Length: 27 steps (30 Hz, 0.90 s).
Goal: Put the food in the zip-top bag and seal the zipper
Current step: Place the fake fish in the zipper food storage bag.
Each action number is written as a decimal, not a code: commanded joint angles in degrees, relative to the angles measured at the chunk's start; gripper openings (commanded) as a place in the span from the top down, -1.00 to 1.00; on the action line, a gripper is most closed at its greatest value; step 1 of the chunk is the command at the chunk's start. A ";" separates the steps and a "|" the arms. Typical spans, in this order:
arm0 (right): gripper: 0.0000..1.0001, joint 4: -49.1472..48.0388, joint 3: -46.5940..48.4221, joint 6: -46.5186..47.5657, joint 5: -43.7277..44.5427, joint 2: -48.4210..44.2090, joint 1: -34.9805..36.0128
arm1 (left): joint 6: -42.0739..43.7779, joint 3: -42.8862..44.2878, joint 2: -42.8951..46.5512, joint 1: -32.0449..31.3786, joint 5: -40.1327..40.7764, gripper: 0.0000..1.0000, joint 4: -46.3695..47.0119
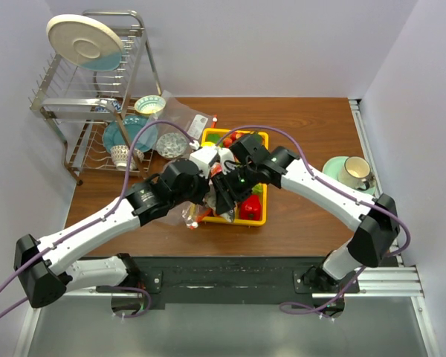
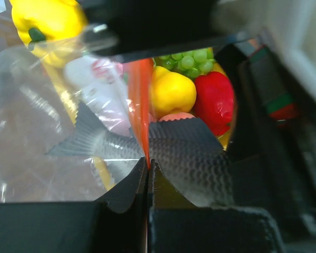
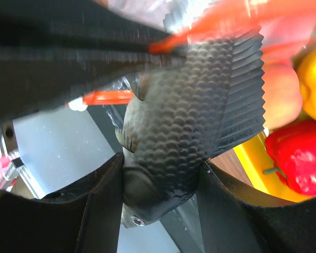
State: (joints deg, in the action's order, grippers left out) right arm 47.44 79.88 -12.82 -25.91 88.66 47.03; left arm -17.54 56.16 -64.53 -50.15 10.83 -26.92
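With left pincer (image 2: 147,163) clamped flat on zipper (image 2: 139,100) and right pincer (image 3: 160,179) closed round fish (image 3: 195,105) head, push tail-first deeper into bag (image 2: 26,137) above tray (image 1: 253,221). Release only after getting head past zipper.

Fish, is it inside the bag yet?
Halfway. The fish has its tail past the zipper, behind bag plastic; the right gripper holds its head outside.

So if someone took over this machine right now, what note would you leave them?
Left hand: shut on the orange zipper strip of the clear bag.
Right hand: shut on the grey fish, tail showing through the bag's plastic.
In the yellow tray: yellow pepper, red pepper, grapes.
Done: nothing sealed; fish seems partway in.
Left: finish the fish, load the rest, seal the zipper.
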 commanded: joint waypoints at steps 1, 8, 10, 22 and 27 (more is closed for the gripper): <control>0.34 -3.06 5.46 0.25 -0.90 0.72 0.44 | -0.39 3.86 1.86 -0.04 -2.92 1.00 0.39; 0.32 -7.78 2.84 0.78 1.21 -1.82 0.44 | -1.53 7.64 2.13 0.05 -0.01 1.00 -5.69; 0.27 -9.73 1.69 -0.36 2.53 -2.70 0.44 | -2.06 8.26 2.04 0.05 -1.50 1.00 -5.69; -0.30 -9.21 4.59 -5.45 10.70 -1.74 0.17 | -2.32 6.24 3.62 -0.03 -3.71 1.00 -4.20; -0.42 -10.44 3.79 -6.96 11.67 -4.37 0.00 | -4.16 6.50 2.84 0.05 -3.27 1.00 -4.64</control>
State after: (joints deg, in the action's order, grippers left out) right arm 40.07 81.65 -17.54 -16.88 88.14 47.20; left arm -19.51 62.24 -62.22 -50.00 8.69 -32.32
